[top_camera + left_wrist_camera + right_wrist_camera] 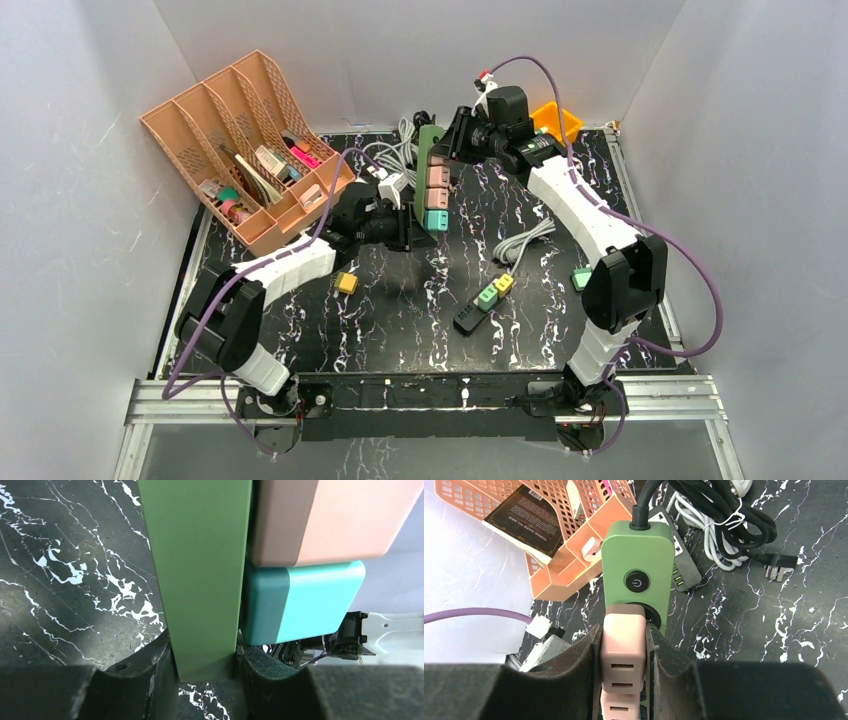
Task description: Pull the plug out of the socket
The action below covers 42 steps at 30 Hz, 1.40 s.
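Observation:
A green power strip [431, 170] is held up in the air over the back middle of the table, with pink plugs [437, 178] and a teal plug [436, 220] in its sockets. My left gripper [412, 232] is shut on the strip's near end [202, 605]; the teal plug [310, 600] and a pink plug [330, 520] stick out beside it. My right gripper [452, 145] is shut on the topmost pink plug [624, 647], which sits in the socket just below the strip's power button [636, 582]. A second pink plug [620, 707] shows under it.
A pink mesh organiser [250, 140] stands at the back left. White and black cables [719, 525] lie coiled behind the strip. A black power strip [480, 303] with small plugs, a yellow plug [347, 283], a green plug [581, 279] and an orange bin [556, 120] are on the table.

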Tool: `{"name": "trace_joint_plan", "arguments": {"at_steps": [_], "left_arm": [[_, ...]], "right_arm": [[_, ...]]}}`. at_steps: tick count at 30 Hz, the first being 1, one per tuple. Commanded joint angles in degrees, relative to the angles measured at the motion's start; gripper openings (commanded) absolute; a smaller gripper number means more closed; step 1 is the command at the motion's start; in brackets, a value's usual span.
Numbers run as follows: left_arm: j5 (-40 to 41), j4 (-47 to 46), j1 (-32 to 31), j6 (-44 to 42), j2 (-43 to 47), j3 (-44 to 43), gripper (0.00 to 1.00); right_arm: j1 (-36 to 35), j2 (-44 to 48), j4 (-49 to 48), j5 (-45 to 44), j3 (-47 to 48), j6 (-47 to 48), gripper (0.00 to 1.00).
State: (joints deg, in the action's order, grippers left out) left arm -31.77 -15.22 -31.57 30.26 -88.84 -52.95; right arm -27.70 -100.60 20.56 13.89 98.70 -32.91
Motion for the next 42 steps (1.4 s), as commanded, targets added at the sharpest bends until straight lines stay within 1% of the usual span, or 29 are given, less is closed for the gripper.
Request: {"name": "trace_joint_plan", "arguments": {"at_steps": [1,4,8,9,10,11,13,15,16,17,19,20,21,22,23,25,27,28,29,30,31,32,33,34,36,37,38,39,42], "left_arm": [[1.0,-9.2,-0.4,2.8,1.6,0.3,0.0],[3.7,-5.3,0.1,3.2,0.2,-2.2,0.0],[4.8,-3.1,1.1,6.3,-2.8,-4.5,0.0],[4.5,-3.3,1.3,7.0,-3.5,-4.9,0.0],[4.4,-3.0,1.4,7.5,-4.3,-5.4,0.0],[4.2,-2.6,1.5,7.7,-4.9,-5.9,0.0],[4.0,-2.1,1.7,7.8,-6.1,-6.7,0.0],[3.8,-2.1,1.9,7.7,-6.8,-7.0,0.0],[3.9,-2.2,2.1,7.5,-6.9,-6.9,0.0],[4.1,-2.3,2.3,7.2,-7.0,-6.9,0.0],[4.7,-2.1,2.4,6.6,-7.2,-6.9,0.0],[4.8,-2.0,2.5,6.4,-7.3,-7.0,0.0],[4.9,-1.8,2.5,6.1,-7.5,-7.0,0.0],[5.0,-1.7,2.6,5.9,-7.7,-7.2,0.0],[5.2,-1.4,2.6,5.8,-8.0,-7.4,0.0],[5.5,-0.7,2.7,5.6,-8.6,-7.9,0.0],[5.7,-0.2,2.7,5.7,-9.3,-8.6,0.0],[5.8,0.0,2.7,5.8,-9.7,-8.9,0.0],[5.8,0.1,2.7,5.9,-10.1,-9.3,0.0],[5.9,0.2,2.7,5.9,-10.5,-9.7,0.0],[6.0,0.5,2.7,6.0,-10.9,-10.1,0.0],[6.1,0.7,2.7,6.0,-11.3,-10.5,0.0],[6.1,0.9,2.7,6.0,-11.5,-10.9,0.0],[6.2,1.1,2.7,5.9,-11.7,-11.2,0.0],[6.6,1.6,2.7,5.6,-11.7,-11.7,0.0],[6.8,1.9,2.7,5.3,-11.6,-11.9,0.0],[6.9,2.2,2.7,5.1,-11.5,-12.0,0.0],[7.1,2.4,2.7,5.0,-11.5,-12.1,0.0],[7.3,3.1,2.9,4.3,-11.6,-12.9,0.0]], "right_arm": [[-1.6,2.9,-4.4,7.2,4.1,-3.2,0.0],[-1.9,2.5,0.0,3.5,6.2,-2.2,0.0],[-6.8,2.5,8.1,-15.5,9.8,3.8,0.0],[-7.9,2.8,8.7,-18.5,9.7,5.0,0.0],[-8.4,3.2,8.8,-19.5,9.3,5.7,0.0],[-8.5,3.8,7.9,-18.6,8.4,6.1,0.0],[-7.5,5.6,4.6,-12.3,5.4,6.5,0.0],[-3.4,7.5,-0.5,0.7,1.3,3.3,0.0],[-0.1,8.3,-4.2,8.0,-1.4,0.1,0.0],[3.0,9.1,-10.5,16.9,-5.9,-5.0,0.0],[8.2,10.5,-17.5,23.4,-10.9,-11.5,0.0],[9.8,10.8,-18.6,24.7,-12.3,-11.9,0.0],[10.5,10.9,-16.6,23.7,-11.5,-9.9,0.0],[10.3,10.8,-12.1,20.4,-9.6,-6.5,0.0],[9.3,10.8,-5.4,15.4,-6.9,-2.1,0.0],[2.3,10.4,5.2,-5.5,-1.0,7.2,0.0],[-5.5,9.4,11.1,-25.9,3.3,14.4,0.0],[-8.3,8.9,12.7,-34.0,4.3,16.9,0.0],[-10.1,8.4,13.5,-39.3,4.6,18.3,0.0],[-10.6,8.4,13.8,-40.9,4.2,18.9,0.0],[-10.3,8.7,13.2,-39.2,3.2,18.5,0.0],[-9.1,9.7,11.8,-35.0,1.5,17.8,0.0],[-6.3,11.2,9.9,-26.6,-1.0,15.8,0.0],[-2.4,12.9,6.5,-15.5,-3.9,12.6,0.0],[7.3,15.8,-3.9,8.5,-12.6,3.6,0.0],[11.4,16.6,-10.1,16.6,-16.6,-1.5,0.0],[13.7,16.9,-14.1,21.5,-19.3,-5.4,0.0],[14.9,16.9,-14.9,22.5,-20.2,-6.3,0.0],[12.8,16.6,-5.0,13.0,-15.6,3.0,0.0]]}}
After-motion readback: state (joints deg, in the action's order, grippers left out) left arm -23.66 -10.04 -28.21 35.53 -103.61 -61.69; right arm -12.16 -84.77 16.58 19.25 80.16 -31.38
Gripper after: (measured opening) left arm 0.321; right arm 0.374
